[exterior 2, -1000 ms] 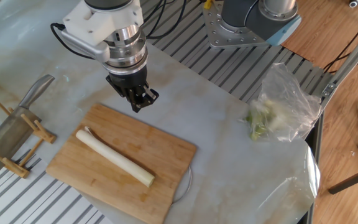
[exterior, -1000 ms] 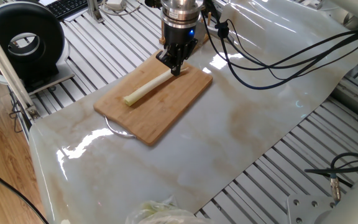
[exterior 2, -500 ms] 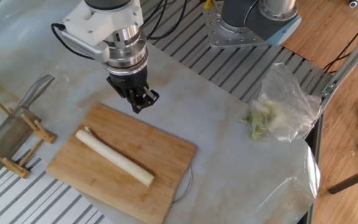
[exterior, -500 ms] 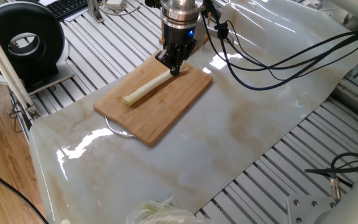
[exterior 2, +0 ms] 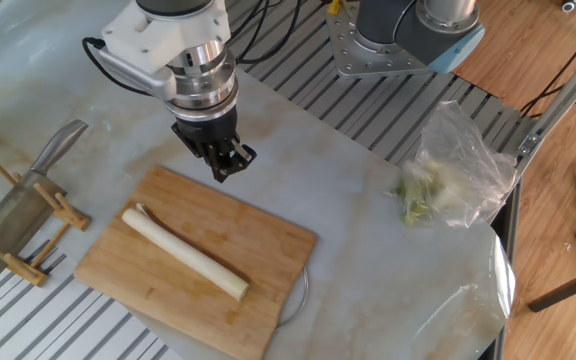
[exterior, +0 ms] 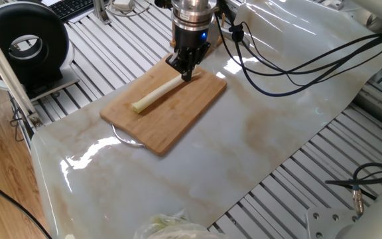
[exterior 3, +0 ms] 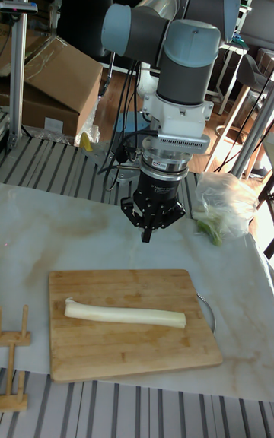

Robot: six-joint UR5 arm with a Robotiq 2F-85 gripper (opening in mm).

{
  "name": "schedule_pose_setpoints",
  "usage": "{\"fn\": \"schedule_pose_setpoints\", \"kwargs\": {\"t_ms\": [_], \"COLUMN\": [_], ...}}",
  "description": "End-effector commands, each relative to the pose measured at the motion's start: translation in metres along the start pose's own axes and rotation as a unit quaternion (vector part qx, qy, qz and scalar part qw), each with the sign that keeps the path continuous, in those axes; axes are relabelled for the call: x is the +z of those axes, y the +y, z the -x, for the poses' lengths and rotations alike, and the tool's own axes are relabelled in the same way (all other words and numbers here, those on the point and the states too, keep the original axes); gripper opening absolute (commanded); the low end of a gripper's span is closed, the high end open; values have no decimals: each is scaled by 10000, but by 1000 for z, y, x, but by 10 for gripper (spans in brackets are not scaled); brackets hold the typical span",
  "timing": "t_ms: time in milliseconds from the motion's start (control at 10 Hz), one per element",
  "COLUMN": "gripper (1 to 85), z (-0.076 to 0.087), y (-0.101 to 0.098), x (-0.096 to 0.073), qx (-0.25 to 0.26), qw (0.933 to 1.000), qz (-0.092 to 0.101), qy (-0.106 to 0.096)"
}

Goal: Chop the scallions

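marbled table sheet (exterior 2: 368,270), wooden cutting board (exterior 2: 258,250) on it, bagged greens (exterior 2: 453,175), knife rack (exterior 2: 18,230) at edge

Whole scallion (exterior 2: 184,254) on board (exterior 2: 268,240), gripper (exterior 2: 226,165) above

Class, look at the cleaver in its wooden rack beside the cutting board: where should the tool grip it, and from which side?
Likely the handle, from above. It sticks up and out of the wooden rack, free of the posts, while the broad blade sits between them. The tool hangs over the board's far edge, holding nothing.
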State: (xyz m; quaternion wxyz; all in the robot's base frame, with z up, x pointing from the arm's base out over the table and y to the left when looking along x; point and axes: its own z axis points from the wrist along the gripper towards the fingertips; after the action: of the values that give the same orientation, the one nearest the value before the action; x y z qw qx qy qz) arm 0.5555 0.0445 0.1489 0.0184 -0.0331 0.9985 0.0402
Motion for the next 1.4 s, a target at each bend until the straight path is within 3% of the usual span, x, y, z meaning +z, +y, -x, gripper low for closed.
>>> {"fn": "schedule_pose_setpoints", "kwargs": {"t_ms": [0, 300, 600, 900, 1300], "gripper": [13, 13, 13, 13, 13], "z": [1, 0, -11, -10, -4], "y": [3, 4, -5, 4, 15], "x": [-1, -1, -2, -2, -2], "qx": [13, 14, -35, -148, 164], "qw": [10000, 10000, 9997, 9997, 9994], "qz": [63, 95, -89, 96, 307], "qy": [-20, 0, 213, 193, 89]}}
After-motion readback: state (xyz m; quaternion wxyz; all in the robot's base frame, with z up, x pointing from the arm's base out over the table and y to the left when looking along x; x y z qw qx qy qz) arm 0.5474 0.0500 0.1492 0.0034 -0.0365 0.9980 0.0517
